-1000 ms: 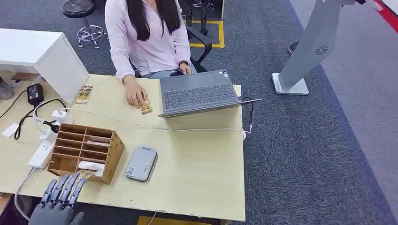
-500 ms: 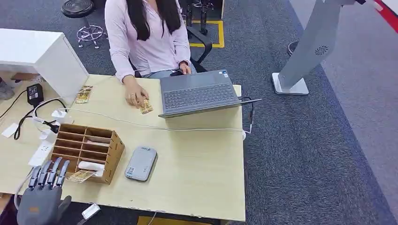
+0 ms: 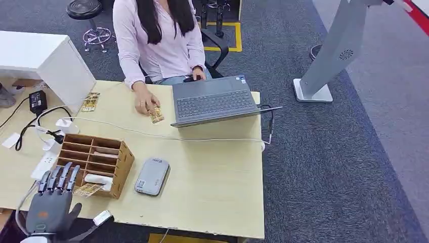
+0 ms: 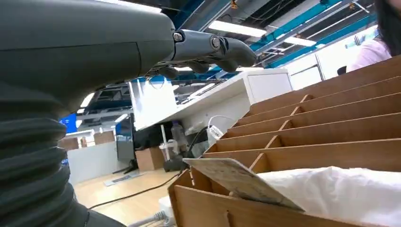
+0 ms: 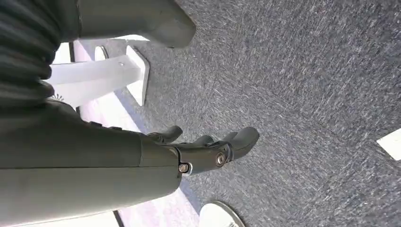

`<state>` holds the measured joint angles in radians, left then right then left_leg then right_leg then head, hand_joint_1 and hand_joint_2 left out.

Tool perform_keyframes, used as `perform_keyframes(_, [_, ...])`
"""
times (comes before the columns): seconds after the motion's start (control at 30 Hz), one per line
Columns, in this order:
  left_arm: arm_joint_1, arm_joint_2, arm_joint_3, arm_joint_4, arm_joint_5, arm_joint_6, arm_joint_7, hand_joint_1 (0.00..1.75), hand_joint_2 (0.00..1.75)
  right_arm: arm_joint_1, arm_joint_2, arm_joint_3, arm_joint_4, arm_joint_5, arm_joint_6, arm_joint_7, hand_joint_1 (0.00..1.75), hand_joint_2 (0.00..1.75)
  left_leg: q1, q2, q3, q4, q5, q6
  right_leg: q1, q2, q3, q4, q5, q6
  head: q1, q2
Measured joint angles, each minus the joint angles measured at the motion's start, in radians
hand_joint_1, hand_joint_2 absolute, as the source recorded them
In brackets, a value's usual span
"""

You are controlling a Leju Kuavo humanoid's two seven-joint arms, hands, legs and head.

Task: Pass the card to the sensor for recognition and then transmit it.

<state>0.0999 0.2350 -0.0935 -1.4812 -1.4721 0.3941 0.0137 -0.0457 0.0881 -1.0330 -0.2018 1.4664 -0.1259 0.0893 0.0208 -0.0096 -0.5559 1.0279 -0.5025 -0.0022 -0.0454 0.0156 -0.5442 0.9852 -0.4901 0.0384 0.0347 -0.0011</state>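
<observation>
Jutting card (image 3: 87, 190): yellowish, patterned; tilted

Grey carpet (image 3: 329, 167) across the floor, with a lighter strip and a red edge at far right. Pale wooden desk (image 3: 212, 187) in the middle; white cabinet (image 3: 45, 58) at its far left corner. Black stool (image 3: 86, 10) and office chair (image 3: 217, 45) beyond the desk, yellow floor marking (image 3: 230, 35) behind them. Grey stand (image 3: 329, 55) on a white base to the right. Overhead, seen from the left wrist, long ceiling lights (image 4: 236, 28) among teal beams, brightly lit.
</observation>
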Motion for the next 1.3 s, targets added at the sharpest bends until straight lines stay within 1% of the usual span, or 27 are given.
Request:
perform_keyframes(0.23, [-0.032,-0.007,0.000,0.027,0.000,-0.010,-0.002,0.00,1.75,0.000,0.000,0.002,0.000,0.006,0.002,-0.002,0.00,1.75,0.000,0.000,0.000,0.000,0.000,0.000,0.000,0.000,0.000,0.000,0.000,0.000,0.000,0.000])
perform_keyframes(0.57, [-0.035,-0.013,0.000,0.039,-0.008,-0.018,-0.002,0.00,1.75,0.000,-0.002,0.002,0.000,0.005,0.011,-0.008,0.00,1.75,0.000,0.000,0.000,0.000,0.000,0.000,0.000,0.000,0.000,0.000,0.000,0.000,0.000,0.000])
perform_keyframes(0.8, [-0.028,-0.020,-0.002,0.005,-0.038,-0.071,0.005,0.00,1.75,0.000,-0.002,0.002,0.000,0.000,0.007,-0.002,0.00,1.75,0.000,0.000,0.000,0.000,0.000,0.000,0.000,0.000,0.000,0.000,0.000,0.000,0.000,0.000])
perform_keyframes(1.3, [-0.031,-0.022,-0.014,-0.015,-0.041,-0.084,0.005,0.00,1.75,0.000,-0.002,0.002,0.000,0.001,0.008,-0.008,0.00,1.75,0.000,0.000,0.000,0.000,0.000,0.000,0.000,0.000,0.000,0.000,0.000,0.000,0.000,0.000])
